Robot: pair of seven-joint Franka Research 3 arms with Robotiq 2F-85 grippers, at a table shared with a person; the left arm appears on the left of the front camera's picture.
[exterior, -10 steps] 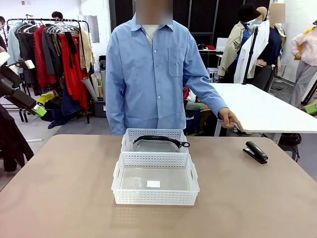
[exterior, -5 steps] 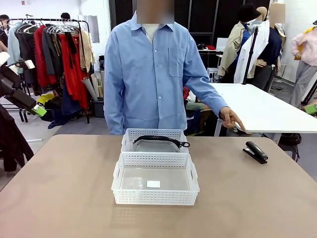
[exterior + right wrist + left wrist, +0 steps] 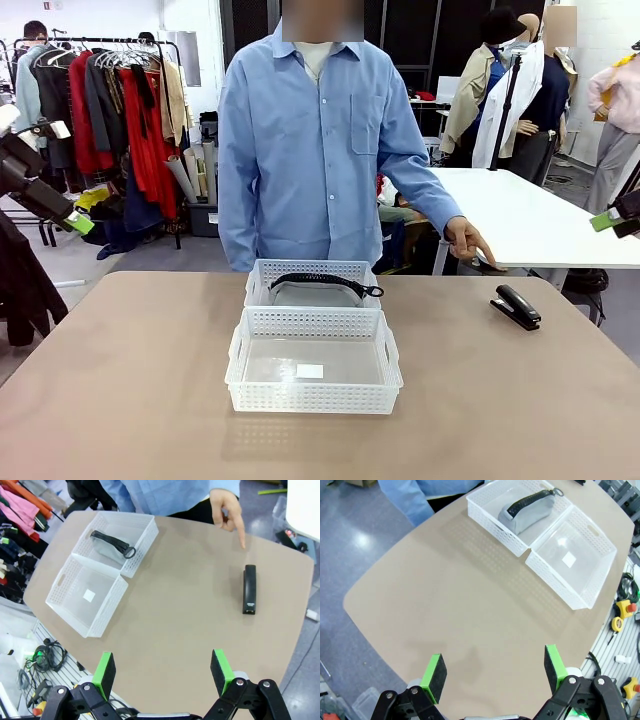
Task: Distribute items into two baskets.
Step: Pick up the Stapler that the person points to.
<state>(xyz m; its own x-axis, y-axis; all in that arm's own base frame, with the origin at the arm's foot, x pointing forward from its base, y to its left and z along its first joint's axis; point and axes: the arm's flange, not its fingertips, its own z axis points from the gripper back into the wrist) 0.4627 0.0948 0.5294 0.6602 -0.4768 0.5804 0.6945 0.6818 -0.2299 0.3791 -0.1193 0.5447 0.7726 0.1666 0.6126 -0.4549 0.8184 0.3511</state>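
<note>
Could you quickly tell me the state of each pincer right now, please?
Left pincer: open, holding nothing.
Right pincer: open, holding nothing.

From the front, the side edge cuts off most of my right gripper (image 3: 162, 672). The wall of the far basket (image 3: 300, 268) hides the low part of what is under the band (image 3: 325, 281). The grey shape under the band is a pouch. The label (image 3: 310, 371) in the near basket (image 3: 312, 398) is too small to read. The table (image 3: 120, 380) hides the person's legs and the hand on the left. In my left wrist view the top edge cuts off most of the stapler (image 3: 578, 481)
</note>
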